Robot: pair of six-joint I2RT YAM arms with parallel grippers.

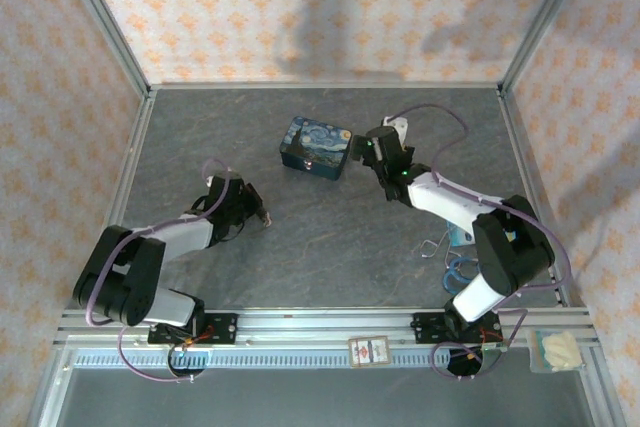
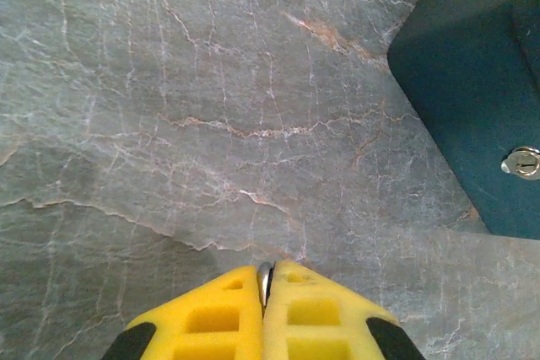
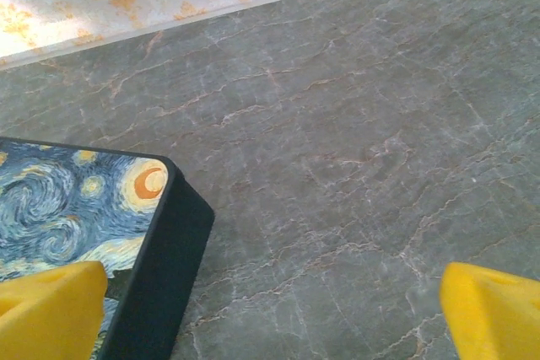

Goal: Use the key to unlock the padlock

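Key (image 2: pixel 265 280), a thin silvery sliver in the left wrist view, sits pinched between the fully closed yellow fingers (image 2: pixel 312 309) of the left gripper (image 2: pixel 267 269), with the dark box (image 2: pixel 472 82) far right. Right wrist view: the right gripper (image 3: pixel 270 301) gapes wide, empty, beside the box. Top view: box mid-table, right gripper just right of it, left gripper well apart, near left.

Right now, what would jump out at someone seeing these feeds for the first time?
The swirly blue-and-yellow painted box sits midway across the grey table, a small round silvery lock set in its dark side. The left gripper is shut on a thin silvery sliver, likely the key, facing that lock; the right gripper hangs wide open at the box's right edge.
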